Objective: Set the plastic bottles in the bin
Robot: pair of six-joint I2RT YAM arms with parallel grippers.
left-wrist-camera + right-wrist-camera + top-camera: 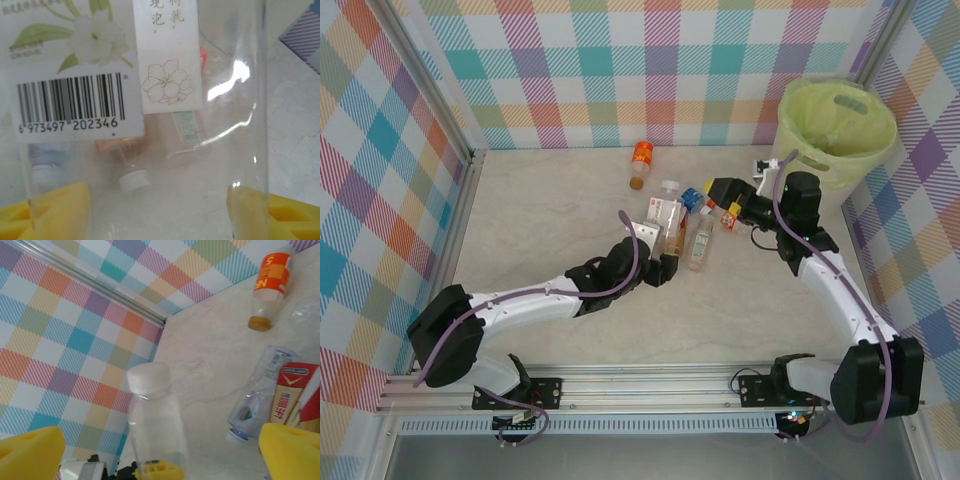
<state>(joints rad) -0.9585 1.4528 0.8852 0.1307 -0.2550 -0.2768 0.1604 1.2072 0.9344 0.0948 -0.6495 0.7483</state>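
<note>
Pale marbled tabletop (540,220) inside pastel plaid walls (620,70), aluminium rail (650,378) along the near edge

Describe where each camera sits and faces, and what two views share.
Top external: above and behind, looking down on both arms and the round whitish plastic bin.
Left wrist: on the left claw, facing the clear white-labelled bottle it grips.
Right wrist: on the open right claw, facing the checked wall.
Top and right wrist share the orange-labelled plastic bottle.

Clear plastic bottles (700,243) lie clustered mid-table; green-lined bin (865,160) stands upright far right.
</note>
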